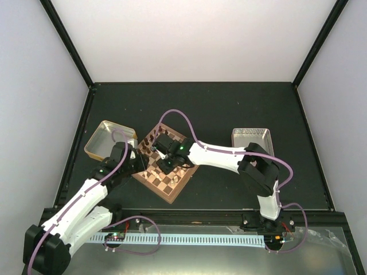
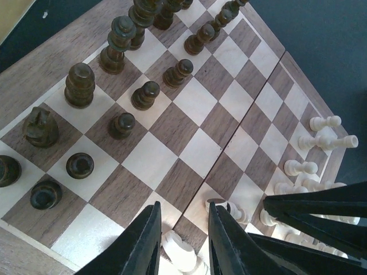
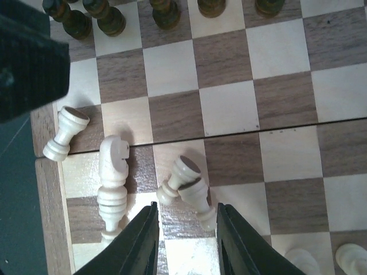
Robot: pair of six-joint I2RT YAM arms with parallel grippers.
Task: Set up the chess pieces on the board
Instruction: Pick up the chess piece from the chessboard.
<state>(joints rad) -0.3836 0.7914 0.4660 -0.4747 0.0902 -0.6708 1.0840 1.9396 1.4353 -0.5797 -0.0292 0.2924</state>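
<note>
The checkered wooden board [image 1: 172, 186] lies at the table's middle, with both grippers over it. Dark pieces [image 2: 79, 85] stand in two rows along one side. Cream pieces [image 2: 324, 123] crowd the opposite side, several lying on their sides. My left gripper [image 2: 183, 229] is open and empty, low over a fallen cream piece [image 2: 182, 255]; a fallen pawn [image 2: 225, 207] lies by its right finger. My right gripper [image 3: 186, 223] is open and empty, just behind two fallen cream pawns [image 3: 182, 175] that touch. A taller fallen cream piece [image 3: 112, 180] lies to their left.
A gold-tan tray [image 1: 106, 140] stands left of the board and a pale rectangular tray [image 1: 252, 137] to the right. In the right wrist view the left gripper's black body [image 3: 28, 69] hangs over the board's edge, near another fallen pawn [image 3: 63, 134].
</note>
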